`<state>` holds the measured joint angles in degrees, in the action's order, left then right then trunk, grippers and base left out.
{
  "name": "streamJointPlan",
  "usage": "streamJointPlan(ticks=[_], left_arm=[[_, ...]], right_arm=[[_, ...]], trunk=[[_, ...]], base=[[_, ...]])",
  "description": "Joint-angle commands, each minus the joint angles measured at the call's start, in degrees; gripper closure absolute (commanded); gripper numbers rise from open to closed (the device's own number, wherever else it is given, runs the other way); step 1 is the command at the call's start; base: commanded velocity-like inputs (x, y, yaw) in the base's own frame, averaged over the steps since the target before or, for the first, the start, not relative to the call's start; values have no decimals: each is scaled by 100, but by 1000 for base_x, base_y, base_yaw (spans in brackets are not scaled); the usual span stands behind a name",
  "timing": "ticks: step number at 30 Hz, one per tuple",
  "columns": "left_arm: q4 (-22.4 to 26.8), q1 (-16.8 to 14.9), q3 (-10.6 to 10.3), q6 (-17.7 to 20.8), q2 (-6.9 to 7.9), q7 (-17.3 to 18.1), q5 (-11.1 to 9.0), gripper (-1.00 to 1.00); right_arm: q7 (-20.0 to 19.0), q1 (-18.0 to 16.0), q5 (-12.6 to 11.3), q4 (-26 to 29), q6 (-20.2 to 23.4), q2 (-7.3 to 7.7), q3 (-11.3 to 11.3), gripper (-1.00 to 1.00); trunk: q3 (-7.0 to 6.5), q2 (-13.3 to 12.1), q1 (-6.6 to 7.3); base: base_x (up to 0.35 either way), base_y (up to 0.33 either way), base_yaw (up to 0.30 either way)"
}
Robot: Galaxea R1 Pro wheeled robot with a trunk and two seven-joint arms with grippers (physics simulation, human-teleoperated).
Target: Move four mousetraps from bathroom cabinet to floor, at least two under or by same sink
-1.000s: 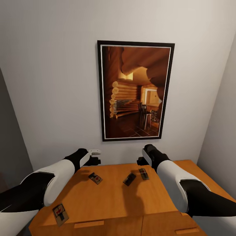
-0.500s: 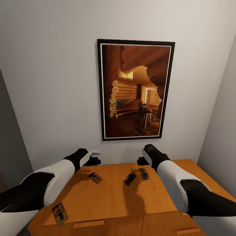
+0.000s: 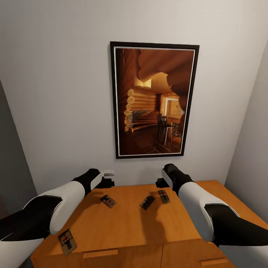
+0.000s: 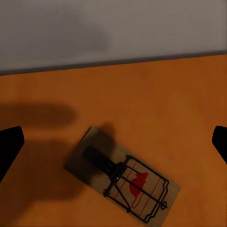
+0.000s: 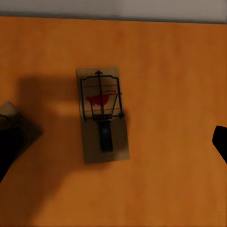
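Observation:
Several mousetraps lie on the cabinet's [image 3: 126, 227] orange-brown top. One mousetrap [image 3: 108, 201] sits just below my left gripper [image 3: 108, 182], and it fills the left wrist view as a tan slab [image 4: 123, 182] with a wire bar and a red mouse print. My left gripper [image 4: 114, 144] is open above it, fingertips wide apart. Another mousetrap [image 3: 163, 196] lies under my right gripper [image 3: 160, 183], seen close as a trap [image 5: 101, 113] between the open right gripper [image 5: 113, 146]. A third trap [image 3: 147, 203] lies between them, and its corner [image 5: 21, 125] shows too. One more trap [image 3: 67, 241] lies near the front left corner.
A large framed picture [image 3: 154, 99] of a log cabin interior hangs on the white wall behind the cabinet. A small white fitting [image 3: 108, 172] sticks out of my left gripper. Drawer handles [image 3: 100, 254] show at the cabinet's front. Walls close in on both sides.
The head view has shifted slightly, so the camera moved a little. Both arms and the traps hold the same places.

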<state>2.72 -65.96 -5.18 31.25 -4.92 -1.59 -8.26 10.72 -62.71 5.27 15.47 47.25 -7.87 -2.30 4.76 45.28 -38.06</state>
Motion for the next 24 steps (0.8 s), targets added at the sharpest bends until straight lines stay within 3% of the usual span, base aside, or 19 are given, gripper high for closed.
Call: streamJointPlan(ticks=[1,24], left_arm=[[10,-3,-49,31,0,-17,-61,-100],[10,-4,-54,31,0,-16,-54,-100]], right_arm=[[-8,-4,53,7,30,-4,-25,-100],[-8,-4,53,86,36,1,-25,-100]], trunk=[[29,50,-24],[441,972,-529]], base=[[0,0,0],[0,0,0]])
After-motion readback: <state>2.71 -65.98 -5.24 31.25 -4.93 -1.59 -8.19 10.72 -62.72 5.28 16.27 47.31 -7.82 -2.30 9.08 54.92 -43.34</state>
